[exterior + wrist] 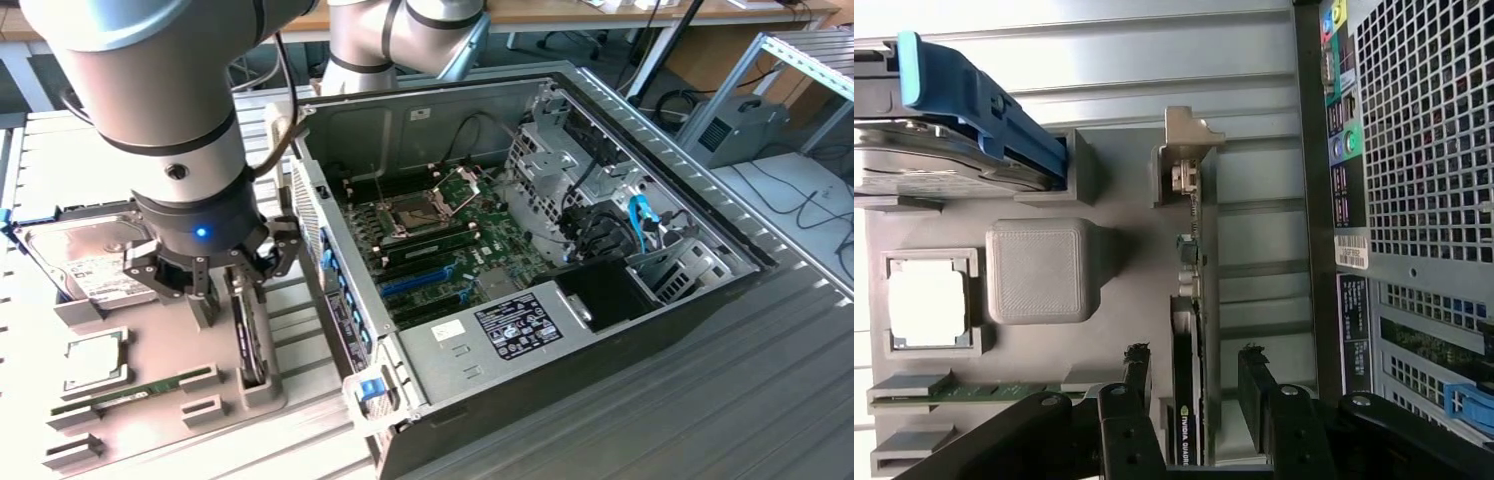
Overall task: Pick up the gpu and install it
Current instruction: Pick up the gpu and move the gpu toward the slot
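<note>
Grey parts tray [1124,290], gripper [1195,362] partly open, straddling upright gpu [1187,400], not touching it.

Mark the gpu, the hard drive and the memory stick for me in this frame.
gpu [1188,400]: wrist view, on its black upper edge near the logo.
hard drive [87,262]: exterior view, on its labelled silver face.
memory stick [134,390]: exterior view, on the middle of the green strip.

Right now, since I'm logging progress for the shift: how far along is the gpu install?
Done: the gripper is down at the gpu, which stands on edge in the grey holder. In hand: nothing gripped; the jaws stand open either side of the card. Left: lifting it and seating it in a bare blue slot in the case.
</note>
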You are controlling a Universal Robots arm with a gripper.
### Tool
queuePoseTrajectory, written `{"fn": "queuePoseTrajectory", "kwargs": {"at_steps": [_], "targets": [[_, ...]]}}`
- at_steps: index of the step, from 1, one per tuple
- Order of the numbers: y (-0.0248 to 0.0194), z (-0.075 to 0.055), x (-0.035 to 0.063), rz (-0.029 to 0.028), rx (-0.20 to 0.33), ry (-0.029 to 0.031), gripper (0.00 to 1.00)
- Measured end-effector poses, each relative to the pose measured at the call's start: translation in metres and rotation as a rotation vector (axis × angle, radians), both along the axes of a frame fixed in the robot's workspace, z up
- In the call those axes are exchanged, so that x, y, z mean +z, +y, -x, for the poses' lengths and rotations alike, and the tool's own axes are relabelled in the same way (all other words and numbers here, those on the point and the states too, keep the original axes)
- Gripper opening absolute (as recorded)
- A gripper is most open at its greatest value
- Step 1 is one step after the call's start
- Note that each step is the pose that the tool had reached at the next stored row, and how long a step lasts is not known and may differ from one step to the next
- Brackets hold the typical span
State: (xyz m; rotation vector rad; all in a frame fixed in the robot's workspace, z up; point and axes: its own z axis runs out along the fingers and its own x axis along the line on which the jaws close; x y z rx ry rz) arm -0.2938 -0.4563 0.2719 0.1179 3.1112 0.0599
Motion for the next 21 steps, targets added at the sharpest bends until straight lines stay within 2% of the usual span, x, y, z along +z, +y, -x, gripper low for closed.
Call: {"fn": "queuePoseTrajectory", "kwargs": {"at_steps": [21], "targets": [[0.0000,-0.0004,-0.0081,0.0009,0.000,0.0001,0.48]]}}
